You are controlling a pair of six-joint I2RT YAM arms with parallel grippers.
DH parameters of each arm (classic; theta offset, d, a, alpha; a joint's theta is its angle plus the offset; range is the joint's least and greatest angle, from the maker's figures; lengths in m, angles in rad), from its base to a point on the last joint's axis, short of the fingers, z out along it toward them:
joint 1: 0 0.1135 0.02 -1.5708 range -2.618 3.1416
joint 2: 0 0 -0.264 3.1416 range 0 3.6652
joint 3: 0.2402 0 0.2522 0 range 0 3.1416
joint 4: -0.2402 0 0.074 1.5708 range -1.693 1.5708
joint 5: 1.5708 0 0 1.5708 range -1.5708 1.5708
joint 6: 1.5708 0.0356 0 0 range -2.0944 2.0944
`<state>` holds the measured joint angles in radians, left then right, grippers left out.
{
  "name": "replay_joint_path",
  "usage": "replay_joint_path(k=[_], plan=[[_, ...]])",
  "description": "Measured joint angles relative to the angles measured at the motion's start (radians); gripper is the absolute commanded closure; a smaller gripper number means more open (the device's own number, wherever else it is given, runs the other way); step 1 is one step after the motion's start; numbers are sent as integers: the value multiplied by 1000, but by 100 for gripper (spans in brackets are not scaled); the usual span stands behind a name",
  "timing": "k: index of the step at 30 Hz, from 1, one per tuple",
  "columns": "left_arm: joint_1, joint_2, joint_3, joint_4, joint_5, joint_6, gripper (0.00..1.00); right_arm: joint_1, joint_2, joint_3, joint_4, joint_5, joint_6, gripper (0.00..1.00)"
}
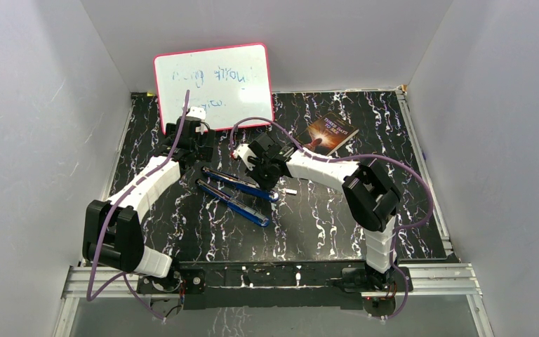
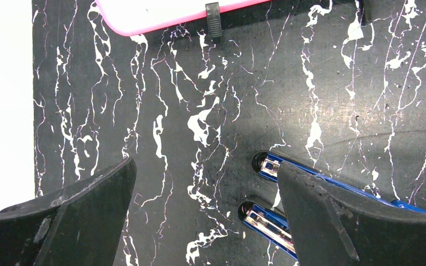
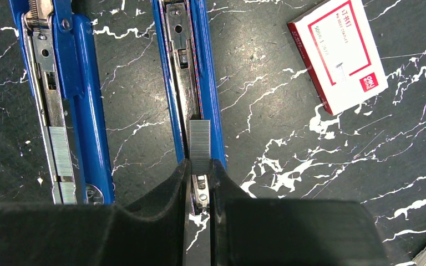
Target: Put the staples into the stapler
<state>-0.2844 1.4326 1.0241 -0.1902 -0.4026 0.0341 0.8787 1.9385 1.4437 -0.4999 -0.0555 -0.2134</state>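
Black table (image 1: 323, 232) veined with white, boxed in by plain white walls (image 1: 35, 140). At the back, a pink-edged whiteboard (image 1: 214, 84) propped up, faint scribble across it. To its right, a dark book (image 1: 331, 133) lying flat.

Mid-table, two blue staplers (image 1: 237, 195) opened right out. Two long staplers laid side by side, nearly parallel, slanting from back-left to front-right in the top view. Metal insides of both staplers facing up in the right wrist view.

Right gripper (image 3: 201, 169) down over the stapler nearer a small white box (image 3: 338, 52), and closed to a narrow gap on the staples (image 3: 201, 143). Just one short, grey, ribbed strip, pinched by its near end between the black fingertips (image 3: 175, 180). Long axis of the strip in line with that stapler's channel, free end pointing away from the gripper along the rail. Strip directly over the channel; seated in it or just above it, impossible to tell.

Box red-labelled, flat on the table, near that same stapler but not touching it.

Left gripper (image 2: 204, 166) spread as wide as can be, nothing between the fingers, hanging above bare table by the staplers' back-left ends. One finger overlapping those two rounded ends in its own view; no contact.
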Motion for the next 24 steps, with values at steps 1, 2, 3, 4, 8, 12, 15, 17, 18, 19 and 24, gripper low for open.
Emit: replay_joint_path(k=[1,2,3,4,8,12,15,17,18,19,24], plan=[[0,0,0,0,0,0,2,0,0,0,0,0,0,100],[0,0,0,0,0,0,2,0,0,0,0,0,0,100],[-1,0,0,0,0,0,2,0,0,0,0,0,0,100],[-1,0,0,0,0,0,2,0,0,0,0,0,0,100],[-1,0,0,0,0,0,2,0,0,0,1,0,1,100],[-1,0,0,0,-1,1,2,-3,-5,0,1,-2,10,100],[-2,0,0,0,-2,4,2,-23,-47,0,3,-31,31,100],[-4,0,0,0,-5,7,2,-34,-59,0,3,-46,39,100],[-8,0,0,0,-7,8,2,-40,-60,0,2,-56,48,100],[-9,0,0,0,-9,10,2,-43,-60,1,0,-60,54,100],[-21,0,0,0,-17,15,2,-45,-60,35,-32,-92,68,100]])
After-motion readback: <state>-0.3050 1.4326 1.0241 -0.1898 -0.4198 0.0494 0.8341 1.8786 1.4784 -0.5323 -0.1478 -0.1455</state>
